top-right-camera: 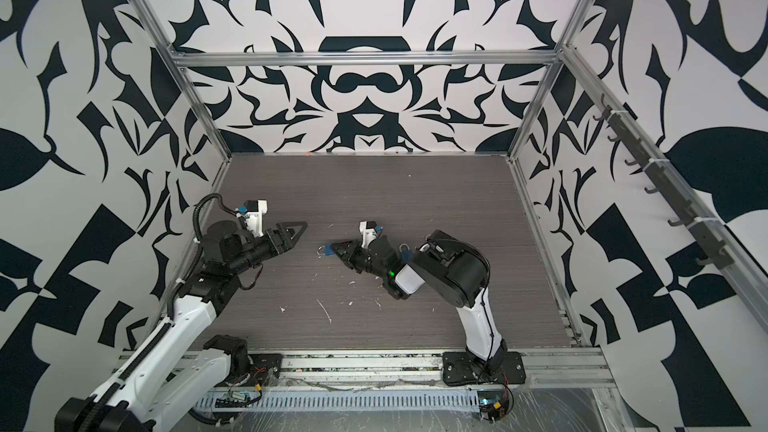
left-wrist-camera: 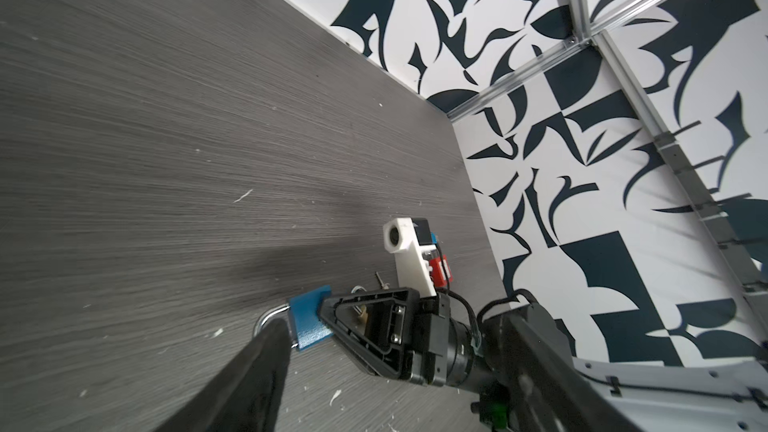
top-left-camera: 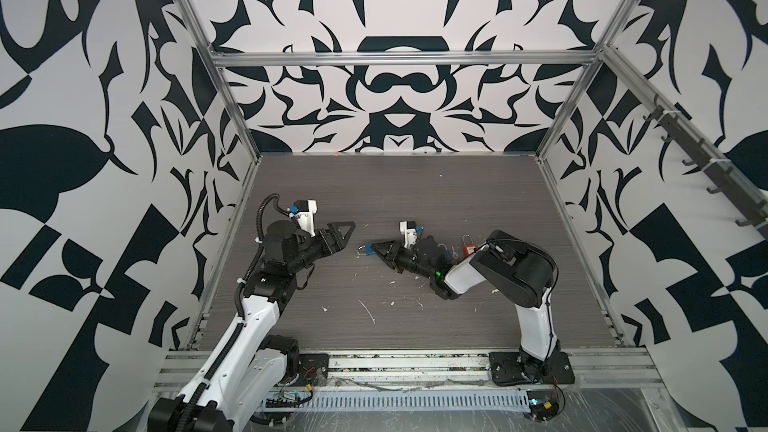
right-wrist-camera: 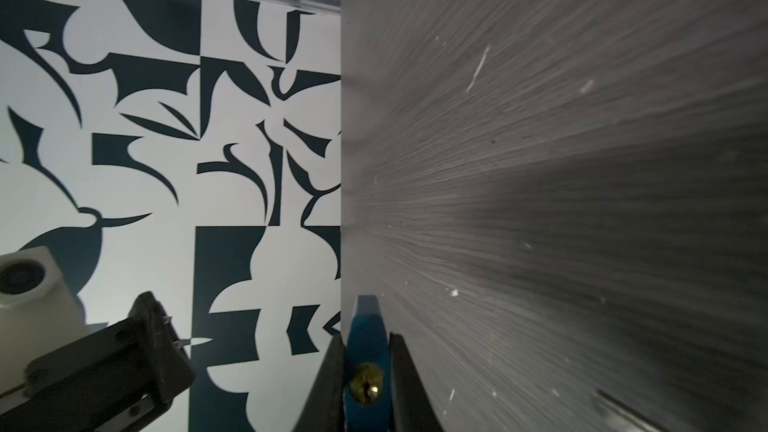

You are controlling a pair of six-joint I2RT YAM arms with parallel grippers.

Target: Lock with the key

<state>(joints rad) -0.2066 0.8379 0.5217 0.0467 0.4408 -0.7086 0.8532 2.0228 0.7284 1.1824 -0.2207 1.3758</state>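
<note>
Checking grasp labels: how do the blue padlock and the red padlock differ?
The blue padlock is clamped in the right gripper; the red padlock lies free on the table. The blue padlock sits near the table's middle, the red padlock further right. Both have a shackle.

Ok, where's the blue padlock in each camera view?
In a top view: blue padlock mid-scene.
In a top view: padlock mid-scene too.
Left wrist: padlock, shackle toward camera.
Right wrist: padlock, keyhole toward camera.
Shared landmark: right gripper clamping it.
</note>
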